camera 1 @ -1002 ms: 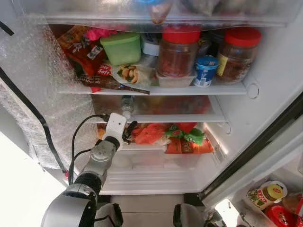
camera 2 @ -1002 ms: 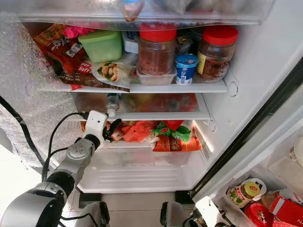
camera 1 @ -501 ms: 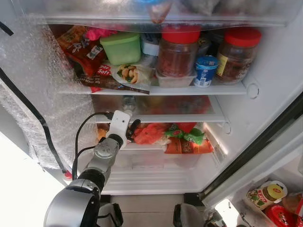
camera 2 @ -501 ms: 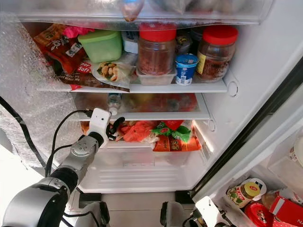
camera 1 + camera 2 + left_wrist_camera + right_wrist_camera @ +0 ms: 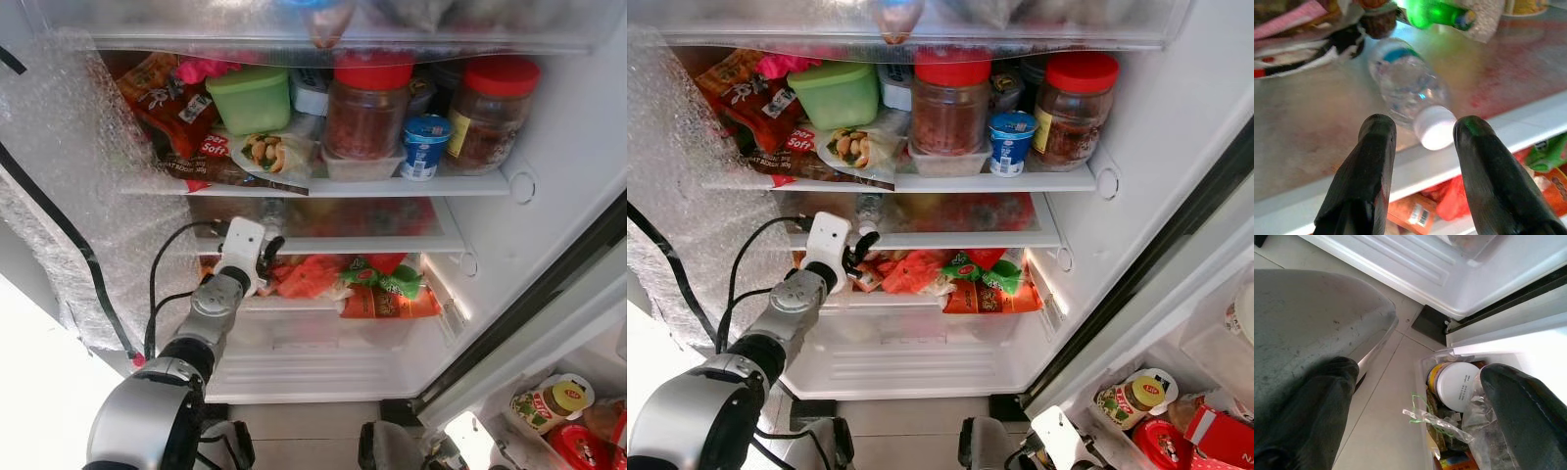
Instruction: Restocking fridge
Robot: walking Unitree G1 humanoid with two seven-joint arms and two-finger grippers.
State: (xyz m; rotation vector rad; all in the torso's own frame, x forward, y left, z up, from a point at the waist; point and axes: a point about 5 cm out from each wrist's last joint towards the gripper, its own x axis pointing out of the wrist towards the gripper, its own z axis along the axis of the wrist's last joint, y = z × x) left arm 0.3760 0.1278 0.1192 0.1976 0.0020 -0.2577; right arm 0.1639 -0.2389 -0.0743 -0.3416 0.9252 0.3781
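On the fridge's middle shelf (image 5: 353,241) a water bottle (image 5: 1409,91) lies on its side, cap toward the left gripper (image 5: 1422,147), whose fingers are spread apart and empty. Placement seems done. Remaining stock waits in a bin (image 5: 1449,431) beneath the idle, spread right gripper (image 5: 1415,396).

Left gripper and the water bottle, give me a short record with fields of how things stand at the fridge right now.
left gripper: open, at the front edge of the middle shelf, fingers either side of the cap
water bottle: clear, lying on its side, white cap toward the gripper, not gripped
shelf above: green tub, two red-lidded jars
right gripper: open, low by the floor
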